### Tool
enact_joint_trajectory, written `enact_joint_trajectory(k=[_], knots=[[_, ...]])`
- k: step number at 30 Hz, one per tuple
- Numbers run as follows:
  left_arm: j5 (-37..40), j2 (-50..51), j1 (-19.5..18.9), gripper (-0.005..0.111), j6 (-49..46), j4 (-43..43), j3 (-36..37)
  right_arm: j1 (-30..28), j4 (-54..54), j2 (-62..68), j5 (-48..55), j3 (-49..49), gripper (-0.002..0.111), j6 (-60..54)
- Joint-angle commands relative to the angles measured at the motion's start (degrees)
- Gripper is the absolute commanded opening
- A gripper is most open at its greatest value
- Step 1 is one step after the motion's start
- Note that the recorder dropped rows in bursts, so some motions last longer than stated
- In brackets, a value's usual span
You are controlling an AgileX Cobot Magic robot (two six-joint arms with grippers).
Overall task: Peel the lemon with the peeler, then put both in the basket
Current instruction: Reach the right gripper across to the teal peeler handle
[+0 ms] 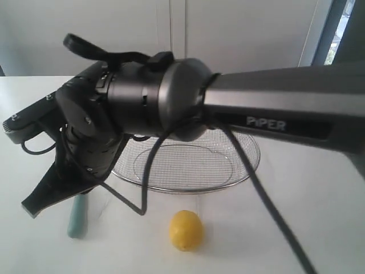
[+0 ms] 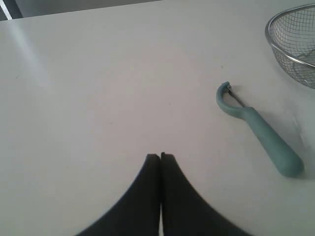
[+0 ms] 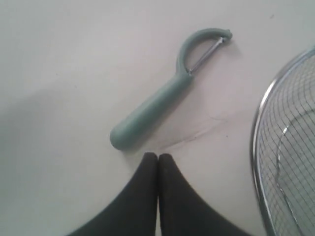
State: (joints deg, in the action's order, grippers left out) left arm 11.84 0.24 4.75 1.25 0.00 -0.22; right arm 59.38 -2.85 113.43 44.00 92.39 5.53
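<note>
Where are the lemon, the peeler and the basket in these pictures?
lemon (image 1: pixel 186 230): exterior view, middle of the yellow skin.
peeler (image 3: pixel 157 104): right wrist view, midway along the teal handle.
basket (image 2: pixel 295 37): left wrist view, on the wire mesh wall just inside the rim.

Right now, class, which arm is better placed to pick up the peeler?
Right: the right gripper, shut, hangs close to the peeler; the left gripper, also shut, looks farther from it.
</note>
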Motion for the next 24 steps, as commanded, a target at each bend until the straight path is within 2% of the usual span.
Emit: enact_joint_trajectory(k=[1,12,16,21,24], knots=[[0.19,-0.24,-0.03,0.0,0.04,0.31,0.22,0.51,-0.76,4.02,-1.37,3.06,0.0,0.53],[0.19,-0.24,-0.03,0.0,0.04,0.31,0.22,1.69,-0.23,10.26,-1.8,6.44,0.003,0.53],[0.19,-0.24,-0.03,0.0,0.04,0.31,0.22,1.69,-0.23,11.77,-1.96,6.44,0.015,0.8],[0.19,-0.24,-0.03,0.0,0.04,0.31,0.22,1.69,0.34,12.37,-4.41,6.44,0.037,1.37],[0.19,-0.24,-0.03,0.0,0.04,0.31,0.22,1.69,0.34,13.04,-5.58,6.44,0.041,1.37]])
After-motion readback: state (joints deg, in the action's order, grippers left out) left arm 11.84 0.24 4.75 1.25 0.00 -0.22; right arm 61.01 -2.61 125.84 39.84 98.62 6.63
